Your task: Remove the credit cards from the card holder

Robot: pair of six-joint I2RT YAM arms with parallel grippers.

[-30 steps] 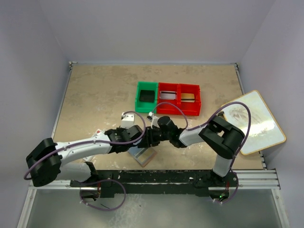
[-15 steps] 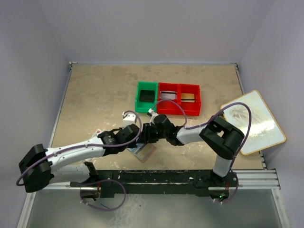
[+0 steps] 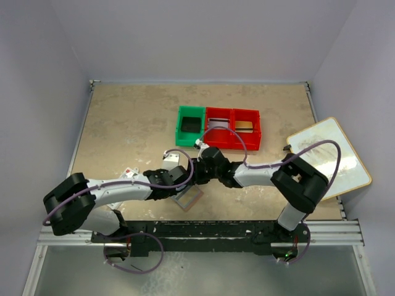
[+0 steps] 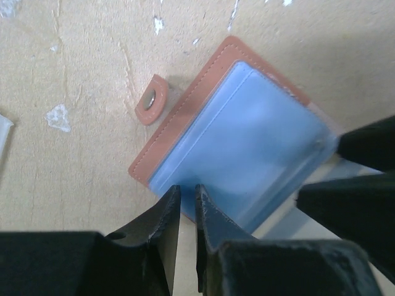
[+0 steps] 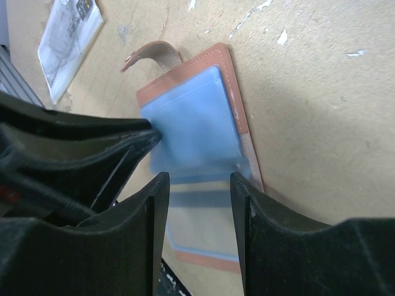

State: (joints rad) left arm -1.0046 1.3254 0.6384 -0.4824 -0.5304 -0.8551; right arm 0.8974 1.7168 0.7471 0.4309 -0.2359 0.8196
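Left wrist view: left gripper [image 4: 186, 194] jaws nearly together, nipping the blue lining [image 4: 247, 154] at its near edge; we judge this pins it. The card holder [image 4: 185, 111] lies open on the table [image 4: 74, 61]. Right gripper [image 5: 194, 185] hovers above it, jaws apart, likely ready to draw a card. Red bins [image 3: 254, 145] sit well beyond.

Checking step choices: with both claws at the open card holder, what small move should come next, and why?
Probably lower the right claw and close on the edge of the blue pocket: the card holder lies open, the left claw seems pinched on its rim, and the right claw hangs open above it.
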